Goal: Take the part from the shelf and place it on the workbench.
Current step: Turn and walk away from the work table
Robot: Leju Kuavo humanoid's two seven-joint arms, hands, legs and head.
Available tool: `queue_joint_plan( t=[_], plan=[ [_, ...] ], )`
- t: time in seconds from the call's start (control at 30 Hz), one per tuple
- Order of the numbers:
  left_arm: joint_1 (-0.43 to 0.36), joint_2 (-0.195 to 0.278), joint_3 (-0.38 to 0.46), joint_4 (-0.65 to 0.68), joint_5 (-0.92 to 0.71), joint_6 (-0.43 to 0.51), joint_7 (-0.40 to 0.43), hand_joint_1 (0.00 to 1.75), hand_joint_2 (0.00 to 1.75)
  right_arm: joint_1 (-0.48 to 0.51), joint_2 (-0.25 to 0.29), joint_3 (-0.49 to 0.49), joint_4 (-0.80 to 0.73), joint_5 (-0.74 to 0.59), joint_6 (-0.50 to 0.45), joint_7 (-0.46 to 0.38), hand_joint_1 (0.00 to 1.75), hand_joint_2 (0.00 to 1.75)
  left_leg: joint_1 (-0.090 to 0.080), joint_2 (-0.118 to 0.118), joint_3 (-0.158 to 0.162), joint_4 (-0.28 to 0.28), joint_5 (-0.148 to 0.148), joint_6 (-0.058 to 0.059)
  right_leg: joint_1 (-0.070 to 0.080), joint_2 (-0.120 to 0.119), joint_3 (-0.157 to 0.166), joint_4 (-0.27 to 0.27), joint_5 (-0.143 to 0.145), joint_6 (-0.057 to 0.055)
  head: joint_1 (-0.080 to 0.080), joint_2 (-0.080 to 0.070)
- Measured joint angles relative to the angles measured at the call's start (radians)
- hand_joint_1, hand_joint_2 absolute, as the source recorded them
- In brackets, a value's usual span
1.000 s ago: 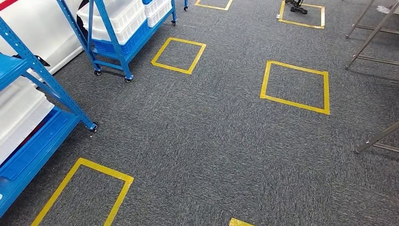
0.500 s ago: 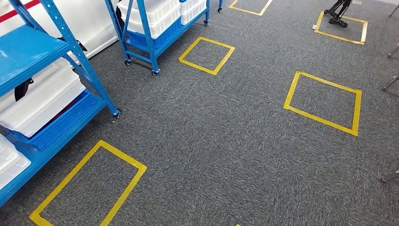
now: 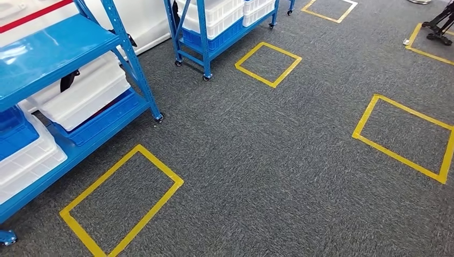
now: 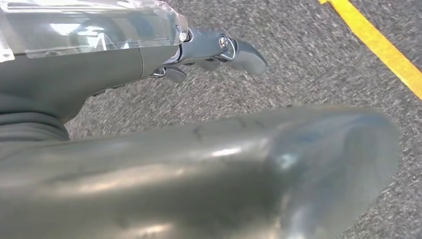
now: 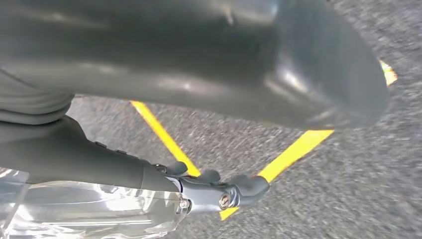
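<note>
Part: which crate on the near shelf [image 3: 53, 48] holds it cannot be told. That blue steel shelf runs along the left edge of the grey carpet [image 3: 267, 160] in the head view. Its lower tiers carry a white crate [image 3: 85, 93], a blue crate [image 3: 13, 131] and another white crate [image 3: 27, 160] towards the near left corner. A second blue rack [image 3: 206, 32] on casters stands farther along the same edge, loaded with white crates. Yellow tape squares mark the carpet: one [image 3: 160, 168] just beside the near shelf, one [image 3: 254, 76] beside the second rack, one [image 3: 364, 118] towards the right edge. A black stand foot [image 3: 439, 27] sits at the far right corner, and a red stripe [image 3: 32, 15] crosses the white wall behind the near shelf. The wrist views add the hands. Left hand [image 4: 149, 149]: hanging over bare carpet, thick thumb in front, dark fingers [image 4: 244, 50] stretched out and apart from the thumb, holding nothing, with a yellow tape line [image 4: 378, 45] beyond. Right hand [image 5: 174, 59]: likewise hanging over carpet, fingers [image 5: 249, 186] extended and apart from the thumb, empty, above crossing yellow tape lines [image 5: 164, 134]. Both hands hang over floor well apart from the shelf crates.
</note>
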Motion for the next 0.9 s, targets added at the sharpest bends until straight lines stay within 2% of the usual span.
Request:
queue_joint_plan(
  t=[0.03, 0.07, 0.13, 0.2, 0.23, 0.27, 0.3, 0.37, 0.4, 0.43, 0.5, 0.53, 0.57, 0.6, 0.63, 0.67, 0.7, 0.73, 0.77, 0.8, 0.83, 0.9],
  plan=[
    [0.002, 0.0, 0.0, 0.0, 0.0, 0.0, 0.0, 0.0, 0.0, 0.0, 0.0, 0.0, 0.0, 0.003, 0.002, 0.011, 0.0, 0.0, 0.001, 0.009, -0.005, 0.005, -0.004, -0.004, 0.001, -0.012, 0.001, -0.003, 0.002, -0.009, 0.0, 0.0],
    [0.003, 0.0, 0.0, 0.0, 0.0, 0.0, 0.0, 0.0, 0.0, 0.001, 0.0, 0.001, 0.001, 0.007, 0.004, 0.019, 0.0, 0.0, 0.001, 0.029, -0.016, 0.027, -0.019, -0.006, 0.001, -0.025, 0.001, -0.007, 0.005, -0.019, -0.002, 0.0],
    [0.002, -0.001, 0.0, 0.0, 0.0, 0.001, 0.0, 0.0, 0.0, 0.005, 0.0, 0.001, 0.001, 0.015, 0.006, 0.035, 0.0, 0.0, -0.002, 0.089, -0.067, 0.139, -0.083, -0.006, 0.008, -0.054, -0.001, -0.009, 0.006, -0.034, -0.005, 0.0],
    [0.0, -0.002, 0.0, 0.0, -0.002, 0.004, 0.0, 0.0, 0.0, 0.01, 0.0, 0.003, 0.001, 0.023, 0.006, 0.05, 0.0, 0.0, -0.003, 0.114, -0.125, 0.272, -0.141, -0.005, 0.018, -0.086, -0.005, -0.008, 0.004, -0.04, -0.006, 0.0],
    [0.0, -0.003, 0.0, 0.0, -0.003, 0.007, 0.0, 0.0, 0.0, 0.011, 0.0, 0.004, 0.001, 0.026, 0.006, 0.055, 0.0, 0.0, -0.003, 0.117, -0.133, 0.299, -0.146, -0.003, 0.023, -0.101, -0.006, -0.007, 0.003, -0.042, -0.006, 0.0],
    [0.002, -0.003, 0.0, 0.0, -0.003, 0.009, 0.0, 0.0, 0.0, 0.011, 0.0, 0.005, 0.002, 0.029, 0.006, 0.062, 0.0, 0.0, -0.004, 0.12, -0.122, 0.287, -0.134, 0.0, 0.026, -0.114, -0.006, -0.005, 0.002, -0.043, -0.006, 0.0],
    [0.003, -0.004, 0.0, 0.0, -0.004, 0.011, 0.0, 0.0, 0.0, 0.01, 0.0, 0.006, 0.002, 0.031, 0.007, 0.067, 0.0, 0.0, -0.006, 0.129, -0.09, 0.234, -0.105, 0.005, 0.029, -0.128, -0.004, -0.004, 0.001, -0.044, -0.006, 0.0],
    [0.002, -0.003, 0.0, 0.0, -0.006, 0.015, 0.0, 0.0, 0.0, 0.01, 0.0, 0.008, 0.003, 0.034, 0.009, 0.076, 0.0, 0.0, -0.017, 0.175, -0.009, 0.091, -0.053, 0.02, 0.034, -0.152, 0.001, -0.002, -0.003, -0.042, -0.006, 0.0],
    [-0.001, -0.003, 0.0, 0.0, -0.007, 0.017, 0.0, 0.0, 0.0, 0.01, 0.0, 0.008, 0.004, 0.034, 0.009, 0.08, 0.0, 0.0, -0.023, 0.194, 0.017, 0.041, -0.04, 0.027, 0.035, -0.163, 0.003, -0.001, -0.005, -0.038, -0.006, 0.0],
    [-0.002, -0.003, 0.0, 0.0, -0.008, 0.018, 0.0, 0.0, 0.0, 0.01, 0.0, 0.008, 0.004, 0.034, 0.01, 0.084, 0.0, 0.0, -0.029, 0.204, 0.026, 0.018, -0.038, 0.033, 0.036, -0.173, 0.004, -0.001, -0.007, -0.033, -0.005, 0.0],
    [0.0, -0.004, 0.0, 0.0, -0.009, 0.02, -0.001, 0.0, 0.0, 0.006, 0.0, 0.008, 0.005, 0.034, 0.011, 0.09, 0.0, 0.0, -0.031, 0.186, 0.025, 0.008, -0.034, 0.04, 0.036, -0.192, 0.008, -0.002, -0.008, -0.023, -0.005, 0.0],
    [0.003, -0.006, 0.0, 0.0, -0.009, 0.021, -0.001, 0.0, 0.0, 0.004, 0.0, 0.008, 0.005, 0.034, 0.011, 0.092, 0.0, 0.0, -0.029, 0.175, 0.027, 0.002, -0.029, 0.044, 0.035, -0.185, 0.01, 0.001, -0.012, -0.017, -0.005, 0.0],
    [0.005, -0.008, 0.0, 0.0, -0.009, 0.022, -0.001, 0.0, 0.0, 0.003, 0.0, 0.008, 0.005, 0.035, 0.012, 0.093, 0.0, 0.0, -0.025, 0.165, 0.029, -0.005, -0.022, 0.049, 0.033, -0.163, 0.006, 0.015, -0.025, -0.012, -0.004, 0.0],
    [0.004, -0.009, 0.0, 0.0, -0.008, 0.023, -0.001, 0.0, 0.0, 0.004, 0.0, 0.008, 0.006, 0.035, 0.013, 0.094, 0.0, 0.0, -0.02, 0.153, 0.031, -0.012, -0.016, 0.053, 0.031, -0.132, -0.008, 0.048, -0.049, -0.006, -0.003, 0.0],
    [0.003, -0.011, 0.0, 0.0, -0.008, 0.023, -0.001, 0.0, 0.0, 0.007, 0.0, 0.008, 0.006, 0.036, 0.014, 0.096, 0.0, 0.0, -0.018, 0.143, 0.029, -0.014, -0.011, 0.056, 0.025, -0.096, -0.033, 0.102, -0.081, -0.001, -0.002, 0.0],
    [0.001, -0.011, 0.0, 0.0, -0.008, 0.024, -0.001, 0.0, 0.0, 0.009, 0.0, 0.008, 0.007, 0.036, 0.015, 0.097, 0.0, 0.0, -0.017, 0.131, 0.026, -0.014, -0.009, 0.058, 0.021, -0.073, -0.065, 0.169, -0.114, 0.003, -0.002, 0.0],
    [0.0, -0.012, 0.0, 0.0, -0.008, 0.024, -0.001, 0.0, 0.0, 0.011, 0.0, 0.008, 0.008, 0.037, 0.017, 0.099, 0.0, 0.0, -0.016, 0.116, 0.022, -0.013, -0.007, 0.058, 0.017, -0.062, -0.096, 0.23, -0.137, 0.006, -0.002, 0.0],
    [0.0, -0.012, 0.0, 0.0, -0.008, 0.024, -0.001, 0.0, 0.0, 0.013, 0.0, 0.009, 0.008, 0.037, 0.018, 0.101, 0.0, 0.0, -0.015, 0.102, 0.021, -0.012, -0.006, 0.057, 0.013, -0.058, -0.115, 0.266, -0.141, 0.01, -0.002, 0.0],
    [0.001, -0.014, 0.0, 0.0, -0.008, 0.024, -0.001, 0.0, 0.0, 0.013, 0.0, 0.008, 0.008, 0.037, 0.019, 0.102, 0.0, 0.0, -0.014, 0.087, 0.02, -0.01, -0.005, 0.055, 0.01, -0.056, -0.116, 0.263, -0.123, 0.013, -0.002, 0.0],
    [0.002, -0.015, 0.0, 0.0, -0.008, 0.024, -0.001, 0.0, 0.0, 0.013, -0.001, 0.008, 0.008, 0.037, 0.02, 0.102, 0.0, 0.0, -0.011, 0.072, 0.02, -0.008, -0.006, 0.052, 0.006, -0.052, -0.099, 0.222, -0.088, 0.016, -0.002, 0.0],
    [0.002, -0.017, 0.0, 0.0, -0.009, 0.024, 0.0, 0.0, 0.0, 0.014, -0.001, 0.008, 0.008, 0.038, 0.021, 0.102, 0.0, 0.0, -0.008, 0.058, 0.02, -0.004, -0.007, 0.048, 0.001, -0.038, -0.069, 0.153, -0.047, 0.019, -0.002, 0.0],
    [0.0, -0.018, 0.0, 0.0, -0.01, 0.024, 0.0, 0.0, 0.0, 0.015, -0.001, 0.008, 0.009, 0.041, 0.022, 0.104, 0.0, 0.0, -0.006, 0.033, 0.013, 0.006, -0.01, 0.033, -0.006, 0.011, -0.022, 0.041, -0.001, 0.022, -0.002, 0.0]
  ],
)
